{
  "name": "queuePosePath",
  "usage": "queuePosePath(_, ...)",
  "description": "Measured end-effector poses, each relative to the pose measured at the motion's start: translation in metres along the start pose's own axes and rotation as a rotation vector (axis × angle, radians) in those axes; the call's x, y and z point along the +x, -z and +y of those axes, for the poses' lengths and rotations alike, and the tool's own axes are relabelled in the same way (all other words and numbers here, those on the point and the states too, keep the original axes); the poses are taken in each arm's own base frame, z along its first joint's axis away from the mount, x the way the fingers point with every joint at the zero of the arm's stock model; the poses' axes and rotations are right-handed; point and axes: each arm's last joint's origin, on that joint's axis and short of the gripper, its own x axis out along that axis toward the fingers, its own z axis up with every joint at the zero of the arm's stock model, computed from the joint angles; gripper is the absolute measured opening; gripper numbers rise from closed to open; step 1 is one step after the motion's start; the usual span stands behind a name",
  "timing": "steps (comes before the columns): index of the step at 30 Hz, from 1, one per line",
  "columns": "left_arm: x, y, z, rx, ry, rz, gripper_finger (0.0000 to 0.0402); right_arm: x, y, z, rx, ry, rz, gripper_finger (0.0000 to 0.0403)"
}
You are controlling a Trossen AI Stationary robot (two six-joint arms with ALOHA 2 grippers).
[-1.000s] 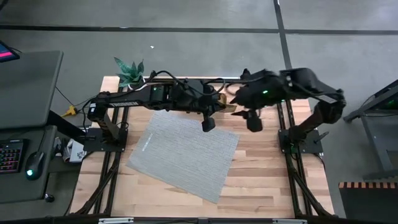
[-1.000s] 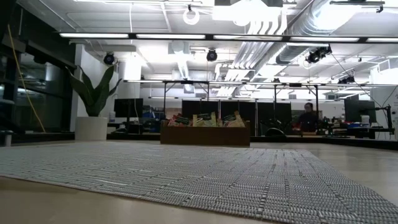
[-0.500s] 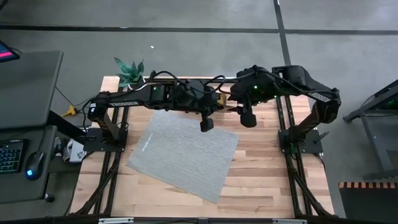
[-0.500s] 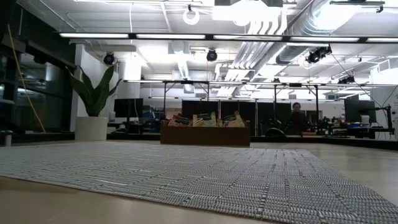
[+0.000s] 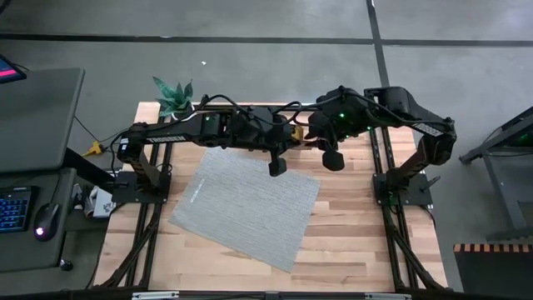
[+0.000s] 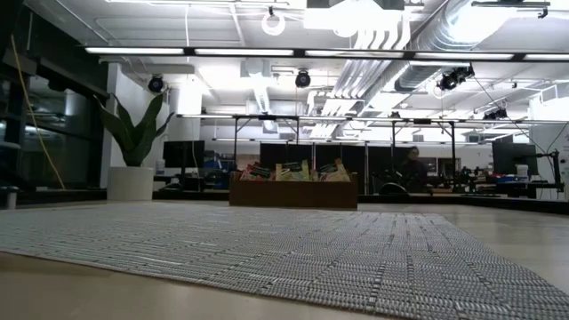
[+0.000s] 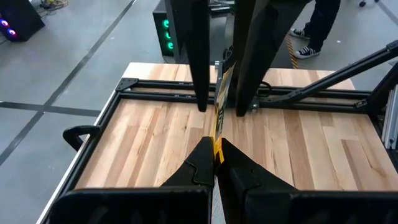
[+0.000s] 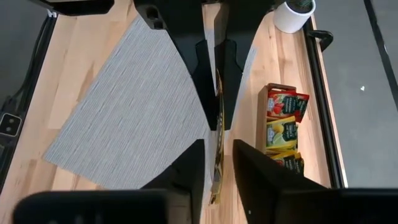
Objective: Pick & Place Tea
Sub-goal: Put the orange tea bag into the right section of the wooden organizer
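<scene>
A yellow tea sachet (image 7: pixel 218 106) stands on edge in the air over the table's far middle, and my left gripper (image 7: pixel 216 144) is shut on it. My right gripper (image 8: pixel 217 149) faces it from the right. Its two fingers (image 7: pixel 198 74) stand on either side of the sachet's free end, and a gap shows on both sides. The wooden tray (image 8: pixel 283 87) holds red and yellow sachets (image 8: pixel 280 132) upright at the table's far edge. The low view shows it too, the tray (image 6: pixel 293 192) appearing behind the mat. In the high view both grippers meet near the sachet (image 5: pixel 301 133). My left gripper pinches the sachet's two flat faces between its fingers at the end nearest it (image 7: pixel 217 138). The fingers come from the table's left, slanting a little downward, and lie along the sachet. The sachet juts out past the fingertips on edge, lifted clear of the table.
A grey woven mat (image 5: pixel 246 204) lies askew on the wooden tabletop below the grippers. A potted plant (image 5: pixel 173 96) stands at the far left corner. Black frame rails (image 5: pixel 391 208) run along both sides. A person (image 6: pixel 413 169) shows in the room far behind.
My right gripper has moved a little toward the table's left, closing in on the sachet held by my left gripper. The left gripper and the sachet have kept still. The person in the room behind has walked leftward.
</scene>
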Motion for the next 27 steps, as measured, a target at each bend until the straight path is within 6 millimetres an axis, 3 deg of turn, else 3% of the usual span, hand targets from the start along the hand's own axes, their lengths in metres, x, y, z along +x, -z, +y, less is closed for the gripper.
queuePosePath(8,0.0,-0.0001,0.0,-0.001,0.0,-0.001,0.0,0.0,0.0001,-0.0002,-0.004,0.008,0.001,0.0006)
queuePosePath(15,0.0001,0.0,-0.0004,-0.003,0.012,-0.001,0.002,0.0,-0.0004,-0.0006,-0.009,0.027,-0.002,0.0002)
queuePosePath(21,0.0002,-0.0001,-0.0002,-0.005,0.01,-0.001,0.0076,0.0001,-0.0005,-0.0021,0.004,0.078,0.001,0.0001)
queuePosePath(27,-0.0069,0.0034,0.0046,-0.032,-0.118,0.043,0.0158,-0.0002,0.0037,-0.0052,0.018,0.134,0.046,0.0001)
